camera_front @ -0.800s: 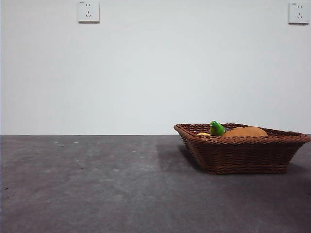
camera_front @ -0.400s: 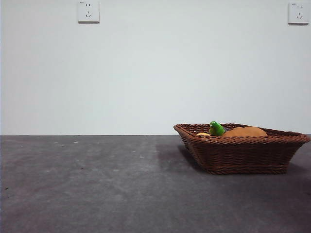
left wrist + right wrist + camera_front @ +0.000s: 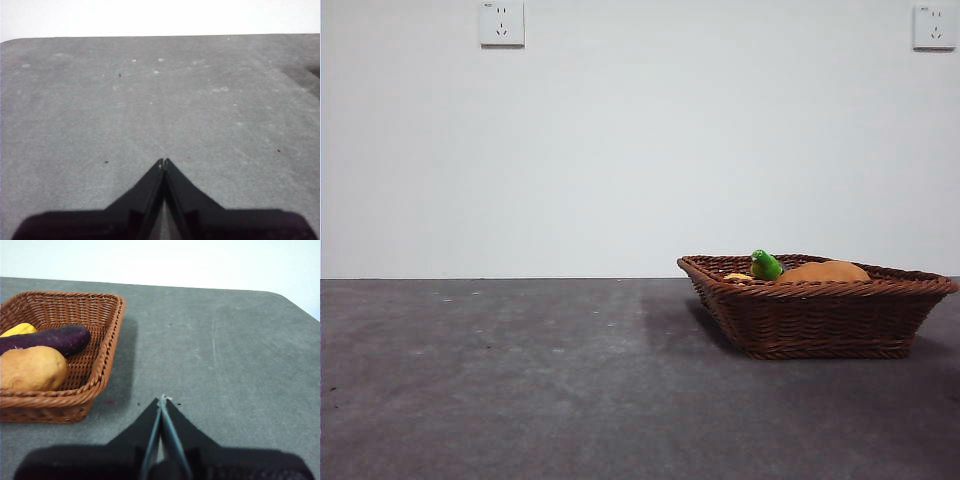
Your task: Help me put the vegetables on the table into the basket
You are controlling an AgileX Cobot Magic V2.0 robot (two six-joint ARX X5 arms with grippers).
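Front view: the basket (image 3: 817, 305) sits on the dark surface (image 3: 520, 380). The green stem of the eggplant (image 3: 766, 265) and the rounded top of the potato (image 3: 825, 271) show above its braided rim, with a sliver of yellow corn (image 3: 738, 277) beside them. No arm shows here.

Left wrist view: the left pincer (image 3: 164, 161) hangs over bare surface, its jaws pressed together and holding nothing. None of the vegetables are near it.

Right wrist view: the right pincer (image 3: 162, 399) is likewise shut and empty, poised above the surface just beside the basket's near corner. Ahead of it and off to one side, all three vegetables lie inside the basket, the eggplant between the potato and the corn.

Judging from this, the task looks complete. If anything needed regrasping, these pieces look like light, stiff, smooth toys; the potato seems bulky and could slip, so take it across its narrower middle, and the eggplant mid-body.
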